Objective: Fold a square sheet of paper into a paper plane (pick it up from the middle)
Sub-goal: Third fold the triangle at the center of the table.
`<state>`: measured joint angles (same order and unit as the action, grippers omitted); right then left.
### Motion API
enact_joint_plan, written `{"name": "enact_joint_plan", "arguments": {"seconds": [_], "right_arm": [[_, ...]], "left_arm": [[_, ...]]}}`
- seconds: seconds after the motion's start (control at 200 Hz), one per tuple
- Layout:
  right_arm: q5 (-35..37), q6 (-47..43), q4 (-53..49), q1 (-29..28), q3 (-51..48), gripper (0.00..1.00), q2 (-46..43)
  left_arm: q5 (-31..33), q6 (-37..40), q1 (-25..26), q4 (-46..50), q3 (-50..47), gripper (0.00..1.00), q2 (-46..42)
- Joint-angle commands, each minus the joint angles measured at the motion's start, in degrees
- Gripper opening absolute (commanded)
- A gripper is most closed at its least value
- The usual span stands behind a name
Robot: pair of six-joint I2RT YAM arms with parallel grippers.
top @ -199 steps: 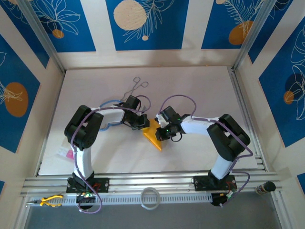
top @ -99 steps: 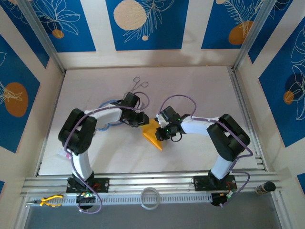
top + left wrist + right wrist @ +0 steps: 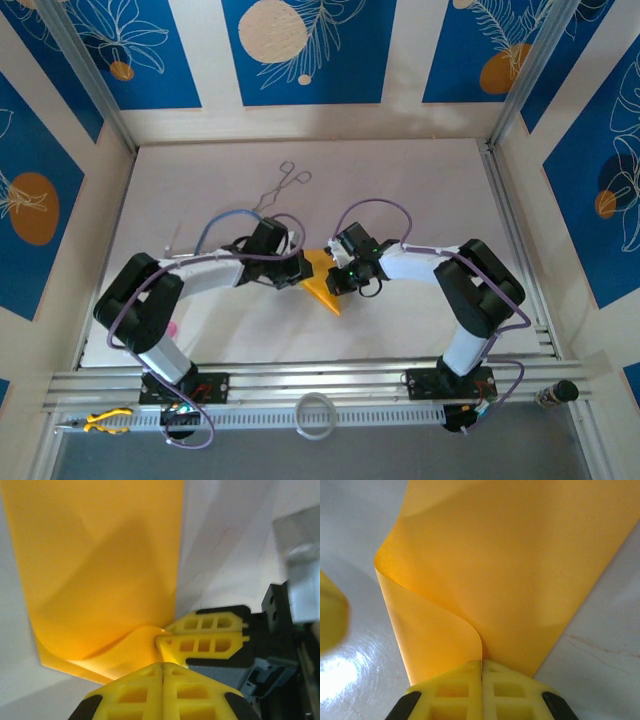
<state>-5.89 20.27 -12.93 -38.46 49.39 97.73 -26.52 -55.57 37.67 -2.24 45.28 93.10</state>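
Paper [image 3: 322, 288] lies near the middle of the white table [image 3: 420, 190], an orange-yellow sheet folded to a narrow shape whose point aims at the near edge. Both arms reach in from either side and meet over its far end.

The right gripper [image 3: 338, 278] sits at the paper's right edge. In the right wrist view its yellow fingers [image 3: 455, 690] are pressed together, and a curled-over flap of the paper [image 3: 510, 555] runs straight into the seam between them, so they are pinching the paper.

The left gripper [image 3: 293, 270] sits just left of the paper's far end. In the left wrist view its jaws are closed tip to tip [image 3: 162, 672], with the lifted lip of the paper [image 3: 100, 555] reaching right up to them. Whether that lip is caught between them I cannot tell. Just beyond, the right gripper's fingers [image 3: 205, 635] clamp the same raised curl – the two pairs of fingertips are close but clearly apart.

Away from the work, a pair of forceps [image 3: 283, 186] lies toward the far side of the table and a small pink slip [image 3: 171, 328] rests near the left arm's elbow. Yellow-handled pliers [image 3: 105, 421] and a white ring [image 3: 317, 415] sit on the rail in front of the arm bases.
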Motion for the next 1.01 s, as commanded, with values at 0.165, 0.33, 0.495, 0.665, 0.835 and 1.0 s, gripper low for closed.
{"name": "enact_joint_plan", "arguments": {"seconds": [0.165, 0.33, 0.495, 0.665, 0.835, 1.0], "right_arm": [[0.40, 0.40, -0.17, -0.14, -1.14, 0.03, 0.71], [0.25, 0.55, 0.10, -0.14, -1.57, 0.03, 0.57], [0.26, 0.47, -0.06, -0.13, -1.65, 0.03, 0.62], [0.57, 0.49, -0.17, -0.13, -1.75, 0.03, 0.36], [0.52, 0.49, -0.23, -0.13, -1.62, 0.03, 0.41], [0.44, 0.48, -0.26, -0.13, -1.78, 0.03, 0.29]], "left_arm": [[2.42, -9.33, 3.84, -11.74, -4.04, 0.00, 0.50], [3.12, -8.95, 3.97, -11.62, -4.55, 0.00, 1.24], [3.12, -8.09, 3.92, -11.61, -3.54, 0.00, 2.91], [3.21, -7.63, 3.95, -11.64, -3.16, 0.00, 4.49], [3.37, -6.98, 3.91, -11.56, -3.33, 0.00, 5.51], [3.94, -6.41, 3.82, -11.38, -4.03, 0.00, 6.45]]}}
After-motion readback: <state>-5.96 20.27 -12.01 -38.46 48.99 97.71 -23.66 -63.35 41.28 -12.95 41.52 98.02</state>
